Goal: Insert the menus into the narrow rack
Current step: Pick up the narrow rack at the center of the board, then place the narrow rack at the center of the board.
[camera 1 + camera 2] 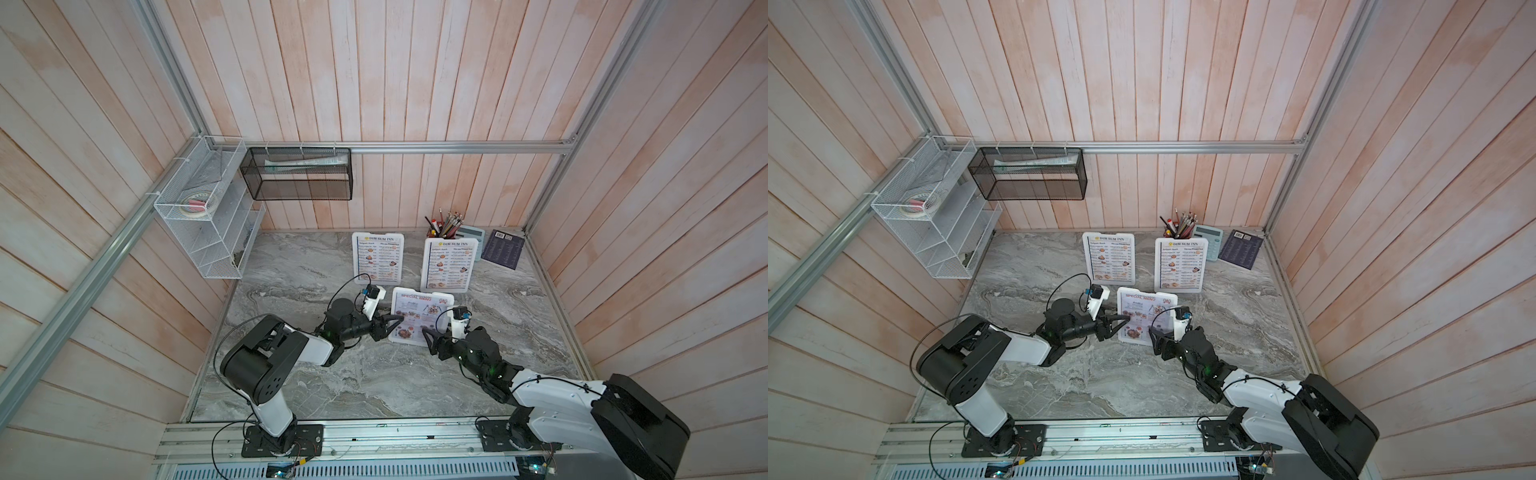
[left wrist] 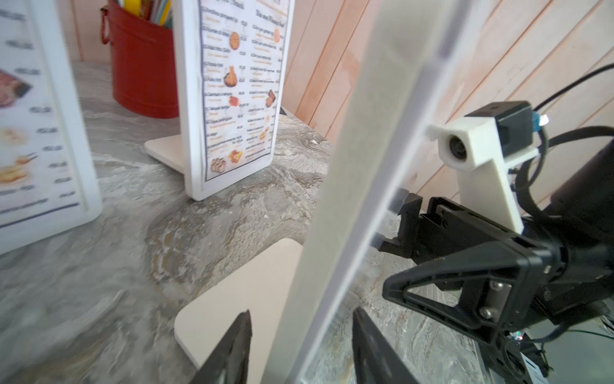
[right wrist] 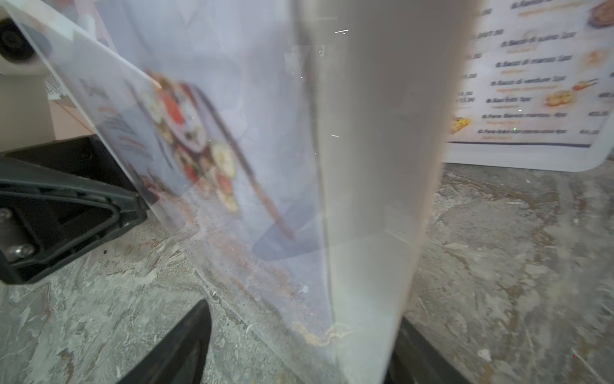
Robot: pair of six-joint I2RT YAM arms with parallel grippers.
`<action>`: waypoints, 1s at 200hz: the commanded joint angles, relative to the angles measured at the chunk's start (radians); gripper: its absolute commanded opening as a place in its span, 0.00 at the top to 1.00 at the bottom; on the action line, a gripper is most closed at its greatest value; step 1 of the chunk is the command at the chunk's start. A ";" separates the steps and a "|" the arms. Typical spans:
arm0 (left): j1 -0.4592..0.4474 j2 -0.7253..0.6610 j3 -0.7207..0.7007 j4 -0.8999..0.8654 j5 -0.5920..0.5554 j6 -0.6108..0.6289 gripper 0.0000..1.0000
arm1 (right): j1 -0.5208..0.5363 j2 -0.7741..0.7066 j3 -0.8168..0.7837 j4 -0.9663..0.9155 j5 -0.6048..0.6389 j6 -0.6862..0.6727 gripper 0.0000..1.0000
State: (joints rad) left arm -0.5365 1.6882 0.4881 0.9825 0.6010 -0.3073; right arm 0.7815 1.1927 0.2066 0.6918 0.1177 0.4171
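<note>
**Fingers**
- Left gripper (image 1: 395,324): its black fingers (image 2: 232,349) stand apart, one on each side of a side edge of the panel.
- The panel holds the colourful Special Menu sheet (image 1: 417,318) between a white backing board and a clear plastic front.
- The left wrist view shows a gap on both sides. The gripper straddles the edge with nothing clamped, at the panel's 9 o'clock side.
- Right gripper (image 1: 429,340): its fingers (image 3: 186,345) are also wide apart, astride the opposite edge low down, near the panel's 5 o'clock corner.
- The rear finger looks close against the backing and the front one is clear of the plastic. I read this as no hold yet.

**Where things are**
- The panel stands near upright on a flat cream foot plate (image 2: 239,299), about the centre of the grey marbled tabletop (image 1: 332,382).
- One white, dark-bordered Dim Sum Inn menu (image 1: 377,257) stands in a like frame at 12 o'clock. The twin menu (image 1: 450,264) stands at 1 o'clock.
- The black wire-mesh rack (image 1: 297,174) hangs from the rail at 11 o'clock, well above the table. It is probably the target.
- A white wire rack (image 1: 199,216) hangs at 10 o'clock.

**Handling (my judgement)**
- The panel looks stiff, flat and fairly light.
- The clear face looks slick and easy to scratch.
- Pinch across the thickness at both side edges, roughly level with each other. A one-sided grip would let the broad panel swing.
- The foot shifts the balance and may snag on a narrow slot.
- The sheet may slide out if the panel is tipped.
</note>
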 commanded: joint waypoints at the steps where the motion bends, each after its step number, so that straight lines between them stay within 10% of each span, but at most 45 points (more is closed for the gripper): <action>1: 0.043 -0.054 -0.055 0.046 -0.052 -0.018 0.49 | 0.042 0.088 0.081 0.083 -0.031 -0.043 0.22; 55: 0.104 -0.195 -0.164 -0.022 -0.157 0.010 0.49 | 0.070 0.395 0.302 0.126 -0.089 -0.040 0.26; 111: 0.131 -0.335 -0.169 -0.290 -0.515 -0.033 0.37 | 0.129 0.612 0.533 0.100 -0.129 -0.055 0.27; 200: 0.294 -0.295 -0.163 -0.291 -0.531 -0.220 0.33 | 0.150 0.813 0.767 0.051 -0.157 -0.025 0.28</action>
State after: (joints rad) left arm -0.2897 1.3502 0.3271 0.7654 0.1165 -0.4324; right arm 0.8967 1.9465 0.9241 0.7860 0.0467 0.3664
